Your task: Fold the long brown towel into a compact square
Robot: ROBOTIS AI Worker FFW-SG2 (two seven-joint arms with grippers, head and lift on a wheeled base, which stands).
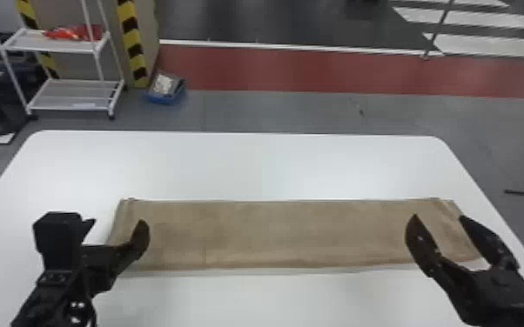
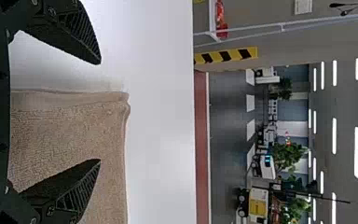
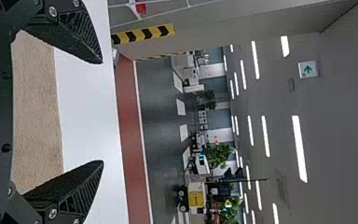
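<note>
Left gripper (image 1: 116, 222): fingers wide apart, empty, at the left end of the brown towel (image 1: 274, 235); towel flat on the table (image 1: 274, 165), long axis left to right; right gripper (image 1: 439, 217): spread wide, empty, nearer the right end.

The long rectangular towel of woven cloth (image 1: 274, 235) has brown colour, a little darker in some patches. The flat, round-cornered table (image 1: 274, 165) is plain white. The two-fingered left gripper (image 1: 118, 221) and right gripper (image 1: 438, 217) are both black. The straight floor band (image 1: 317, 71) is red, and the upright edge strip (image 1: 131, 39) carries slanting stripes, yellow and black.
</note>
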